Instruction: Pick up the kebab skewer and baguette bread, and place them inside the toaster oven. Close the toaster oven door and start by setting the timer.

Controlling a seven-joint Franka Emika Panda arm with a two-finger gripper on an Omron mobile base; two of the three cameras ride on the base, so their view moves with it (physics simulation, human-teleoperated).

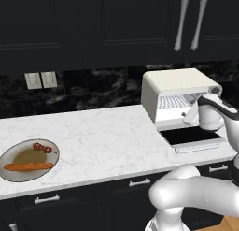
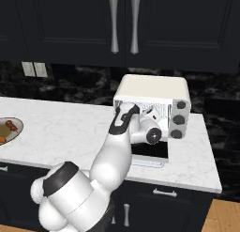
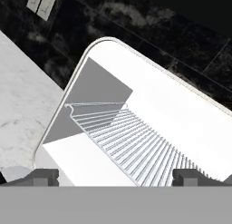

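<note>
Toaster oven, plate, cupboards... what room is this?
It looks like a kitchen. A toaster oven sits with its door down on a white marble counter, a plate of food lies nearby, and dark cabinets hang above.

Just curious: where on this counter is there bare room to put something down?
The white marble counter lies bare between the grey plate at its left end and the cream-white toaster oven. It is crowded at the oven's lowered dark glass door, where the arm reaches in.
</note>
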